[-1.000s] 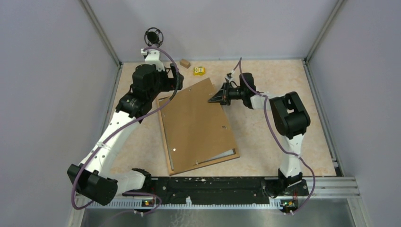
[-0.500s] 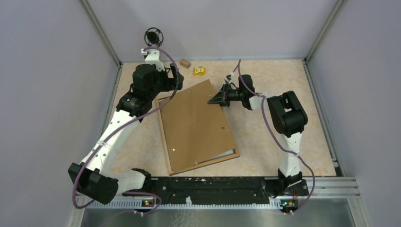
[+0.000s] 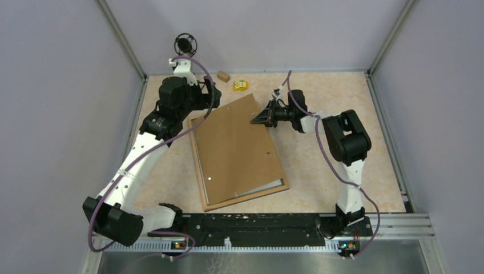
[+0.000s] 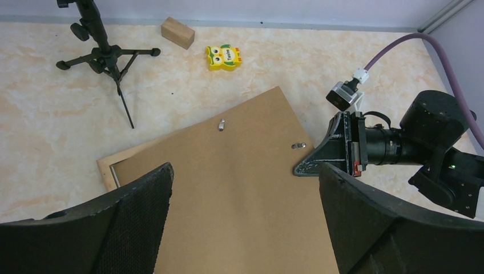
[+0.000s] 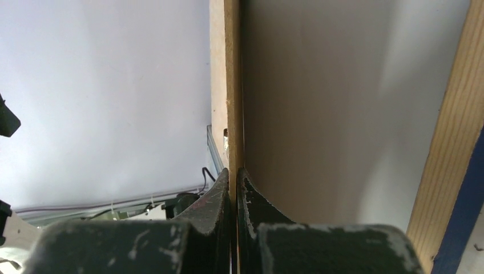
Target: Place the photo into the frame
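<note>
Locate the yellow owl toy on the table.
Top view: the yellow owl toy lies near the middle of the table's far edge, just right of the wooden block and beyond the backing board's far corner.

Both arms [image 3: 134,157] have white links and bulky black joints, each trailed by a purple cable [image 4: 394,45]. The right gripper [image 5: 234,174] has black fingers [image 5: 208,202] with scuffed, greyish paint.
</note>
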{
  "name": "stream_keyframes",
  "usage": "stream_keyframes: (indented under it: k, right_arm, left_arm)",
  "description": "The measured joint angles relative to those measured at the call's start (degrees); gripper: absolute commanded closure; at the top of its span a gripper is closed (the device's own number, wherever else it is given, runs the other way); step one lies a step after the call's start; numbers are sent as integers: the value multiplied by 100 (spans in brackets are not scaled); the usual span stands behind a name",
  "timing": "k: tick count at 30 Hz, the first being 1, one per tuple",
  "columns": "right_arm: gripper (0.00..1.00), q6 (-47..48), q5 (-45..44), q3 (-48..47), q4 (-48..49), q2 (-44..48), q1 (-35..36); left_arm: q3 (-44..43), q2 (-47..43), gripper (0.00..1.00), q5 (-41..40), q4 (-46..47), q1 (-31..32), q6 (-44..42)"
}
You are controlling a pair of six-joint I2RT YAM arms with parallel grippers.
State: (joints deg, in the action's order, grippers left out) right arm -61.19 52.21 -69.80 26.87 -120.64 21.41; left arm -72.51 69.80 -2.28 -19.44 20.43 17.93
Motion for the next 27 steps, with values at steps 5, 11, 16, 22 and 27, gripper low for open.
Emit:
stream_keyframes:
  k: [5, 11, 16, 22, 27]
  right_arm:
    - [100, 55, -52, 4, 26, 0, 13]
    - [95, 111, -144, 4, 7, 0, 26]
    - [94, 219, -302, 4, -142, 4, 50]
    - [81, 511, -658, -2, -660, 131, 116]
    - [69, 879, -1141, -195, -1386, 251, 247]
  left_arm:
    - [0, 0, 1, 61, 7, -44, 20]
    - [2, 2, 1, 127, 17, -61, 31]
    - [2, 2, 1, 142, 20, -85, 48]
    - [2, 2, 1, 142, 24, -118, 70]
    - [4, 2, 1, 251, 24, -127, 105]
